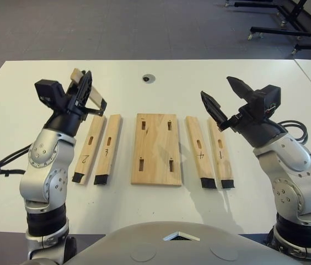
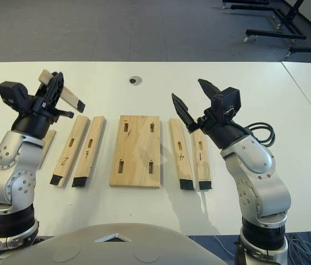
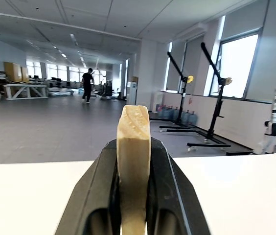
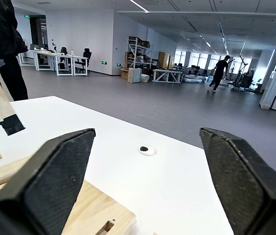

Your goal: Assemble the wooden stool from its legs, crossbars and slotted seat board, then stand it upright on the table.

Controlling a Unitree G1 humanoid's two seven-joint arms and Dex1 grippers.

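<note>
The slotted seat board (image 1: 156,149) lies flat at the middle of the white table (image 1: 161,204). Two wooden legs (image 1: 89,148) (image 1: 108,149) with black tips lie to its left, and two more (image 1: 199,152) (image 1: 220,154) to its right. My left gripper (image 1: 84,91) is raised above the left pair, shut on a wooden piece (image 2: 62,91) with a black end that slants toward the board; its pale end grain (image 3: 133,147) sits between the fingers. My right gripper (image 1: 217,88) hovers open over the right pair, with nothing between its fingers (image 4: 55,181).
Another wooden piece (image 2: 48,144) lies partly hidden behind my left arm. A round grommet (image 1: 148,78) sits in the table beyond the board. Cables trail off at the left (image 1: 1,164) and right (image 1: 299,130). Black stands (image 1: 279,25) are on the floor behind.
</note>
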